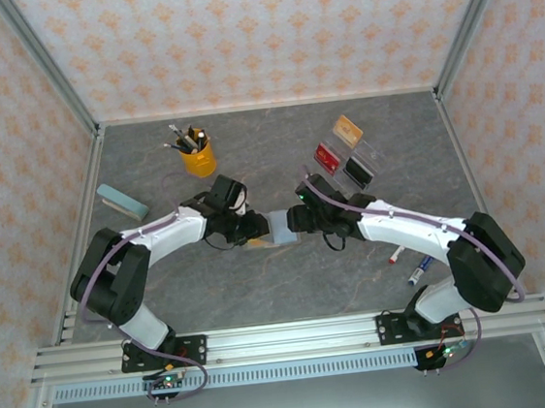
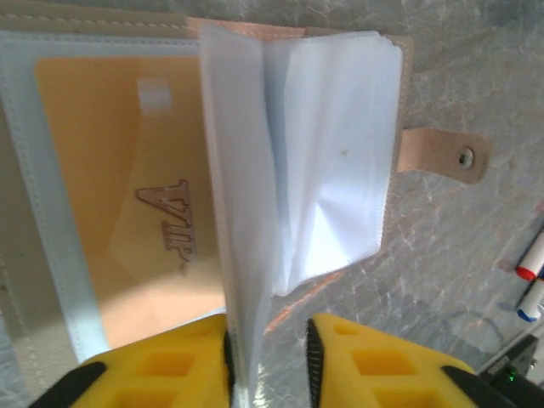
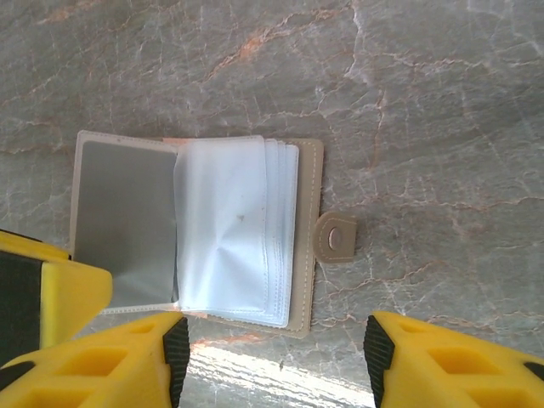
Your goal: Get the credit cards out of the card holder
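The card holder (image 1: pixel 277 229) lies open on the grey table between my two grippers, snap tab (image 3: pixel 334 235) pointing sideways. In the left wrist view a tan-orange credit card (image 2: pixel 119 187) marked VIP sits inside a clear sleeve of the card holder (image 2: pixel 340 127). One clear sleeve stands upright between the jaws of my left gripper (image 2: pixel 269 336), touching the left pad, with a gap to the right pad. My right gripper (image 3: pixel 274 340) hovers wide open over the near edge of the card holder (image 3: pixel 238 229), with nothing in it. Three credit cards, tan-orange (image 1: pixel 348 130), red (image 1: pixel 326 156) and black (image 1: pixel 358 171), lie at the back right.
A clear plastic tray (image 1: pixel 372 150) sits among the loose cards. A yellow pen cup (image 1: pixel 196 156) stands behind the left arm, with a light-blue block (image 1: pixel 121 201) to its left. Two markers (image 1: pixel 411 267) lie near the right arm. Patterned walls close the table in.
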Robot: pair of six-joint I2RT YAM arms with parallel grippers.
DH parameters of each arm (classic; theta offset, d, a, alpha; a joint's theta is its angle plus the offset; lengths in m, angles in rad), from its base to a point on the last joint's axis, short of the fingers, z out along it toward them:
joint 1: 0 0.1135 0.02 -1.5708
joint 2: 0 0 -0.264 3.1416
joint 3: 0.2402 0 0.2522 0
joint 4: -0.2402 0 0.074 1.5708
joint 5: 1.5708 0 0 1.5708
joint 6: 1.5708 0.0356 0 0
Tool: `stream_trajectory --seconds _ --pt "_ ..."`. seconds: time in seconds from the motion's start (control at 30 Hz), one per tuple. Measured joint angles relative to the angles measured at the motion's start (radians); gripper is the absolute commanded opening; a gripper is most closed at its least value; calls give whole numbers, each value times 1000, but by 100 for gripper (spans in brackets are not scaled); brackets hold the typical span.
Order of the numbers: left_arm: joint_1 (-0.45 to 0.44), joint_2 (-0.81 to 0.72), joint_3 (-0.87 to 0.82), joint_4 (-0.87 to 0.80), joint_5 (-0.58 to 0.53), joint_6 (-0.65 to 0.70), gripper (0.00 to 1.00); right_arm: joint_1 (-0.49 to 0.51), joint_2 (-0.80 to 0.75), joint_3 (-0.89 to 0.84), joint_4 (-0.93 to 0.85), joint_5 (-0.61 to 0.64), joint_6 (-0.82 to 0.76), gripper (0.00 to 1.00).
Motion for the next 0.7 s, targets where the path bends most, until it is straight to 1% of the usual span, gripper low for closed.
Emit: stream_trajectory --seconds 0.13,0.4,0.53,0.7 --pt "-17 44 1 73 33 -27 45 0 -11 0 -2 14 7 59" --pt "-72 127 68 133 42 -72 61 0 -64 -19 -14 52 24 60" --pt "-75 157 78 177 50 -102 65 0 -81 -23 -16 64 31 60" --pt "-75 165 82 183 49 -109 65 0 -81 -27 -16 66 37 59"
